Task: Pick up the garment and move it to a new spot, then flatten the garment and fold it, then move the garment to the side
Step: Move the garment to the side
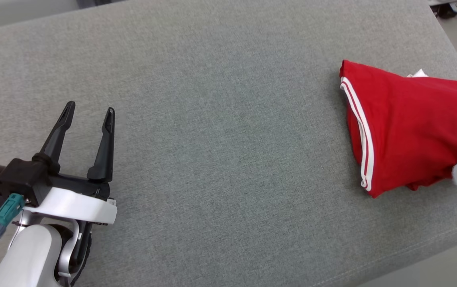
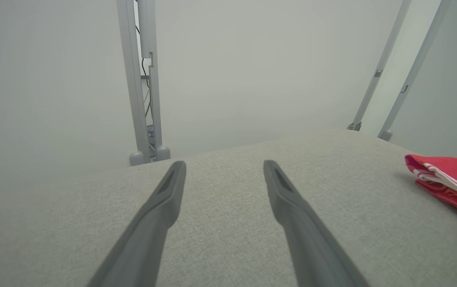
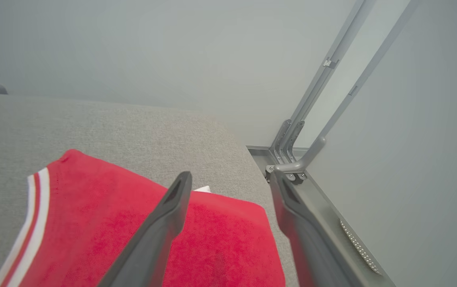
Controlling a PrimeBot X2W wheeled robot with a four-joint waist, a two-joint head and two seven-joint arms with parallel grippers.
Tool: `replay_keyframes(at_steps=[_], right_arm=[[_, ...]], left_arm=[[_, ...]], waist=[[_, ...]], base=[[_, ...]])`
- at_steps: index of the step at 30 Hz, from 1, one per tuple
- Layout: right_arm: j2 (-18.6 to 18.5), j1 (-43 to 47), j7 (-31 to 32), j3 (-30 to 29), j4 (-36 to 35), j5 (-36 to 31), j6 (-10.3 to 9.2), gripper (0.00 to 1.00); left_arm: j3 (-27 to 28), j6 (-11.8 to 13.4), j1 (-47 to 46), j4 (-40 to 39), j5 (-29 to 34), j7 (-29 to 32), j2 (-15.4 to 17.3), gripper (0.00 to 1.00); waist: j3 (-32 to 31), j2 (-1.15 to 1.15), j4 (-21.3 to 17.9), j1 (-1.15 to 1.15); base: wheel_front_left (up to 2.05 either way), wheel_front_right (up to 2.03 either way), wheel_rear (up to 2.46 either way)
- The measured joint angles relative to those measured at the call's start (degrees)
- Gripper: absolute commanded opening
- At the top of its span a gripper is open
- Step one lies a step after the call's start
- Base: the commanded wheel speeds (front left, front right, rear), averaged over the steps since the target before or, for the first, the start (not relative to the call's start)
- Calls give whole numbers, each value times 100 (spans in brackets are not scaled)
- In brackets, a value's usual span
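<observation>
As right jaws gape, garment [image 3: 93,223] apparently lies beneath.

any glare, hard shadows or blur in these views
Head view: soft even light, no glare, barely any shadow beside the folded red garment with white stripes on the grey fabric table. Left wrist view: hazy and pale, left gripper blurred near the lens. Right wrist view: right gripper likewise out of focus.

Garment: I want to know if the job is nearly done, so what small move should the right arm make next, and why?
Probably lift the right gripper up and back, clear of the garment. It lies folded near the table's right edge, and the fingers stand apart over the red cloth with nothing pinched, so a clean retreat should leave the fold undisturbed.
</observation>
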Motion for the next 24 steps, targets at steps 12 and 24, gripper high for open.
replay_keyframes(at_steps=[12, 24], right_arm=[[907, 622, -565, 520, -1737, 587, 0, 100], [1116, 1108, -489, 1347, -1958, 772, 0, 100]], left_arm=[[108, 159, 266, 90, -70, -230, -114, 100], [276, 254, 614, 44, -175, -390, -215, 100]], waist=[[-584, 0, 495, 0], [-1115, 0, 1190, 0]], base=[[0, 0, 0], [0, 0, 0]])
